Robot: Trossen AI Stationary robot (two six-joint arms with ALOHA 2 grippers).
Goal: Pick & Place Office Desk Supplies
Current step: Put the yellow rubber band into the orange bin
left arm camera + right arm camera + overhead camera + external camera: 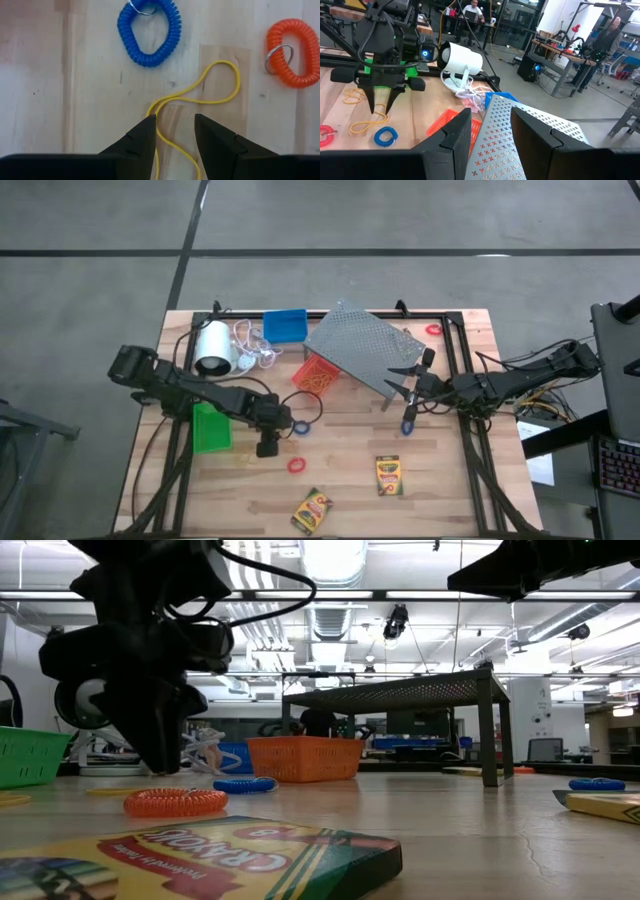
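Office supplies are spread over a pale wooden bench (pixel 350 500) edged by a black frame. At the left, a green bin (pixel 211 427) of slotted plastic is set beside the left arm, and a white desk lamp with looped white cord stands behind it. The left gripper (pixel 267 448) is held just above the boards with its dark fingers (pixel 145 140) parted narrowly on either side of a thin yellow rubber band (pixel 200 97); nothing is gripped. A blue coiled ring band (pixel 149 31) and a red coiled ring band (pixel 292 52), each with a small metal ring, are seen just beyond it. Toward the middle, a blue bin (pixel 285 326) is placed at the far edge, a red-orange bin (pixel 314 374) partly under a grey perforated metal rack (pixel 365 347), and two yellow-and-green crayon boxes (pixel 311 511) near the front. At the right, the right gripper (pixel 409 387) is raised beside the rack, fingers apart and empty. A grey concrete floor surrounds the bench; desks, monitors and people are visible beyond.
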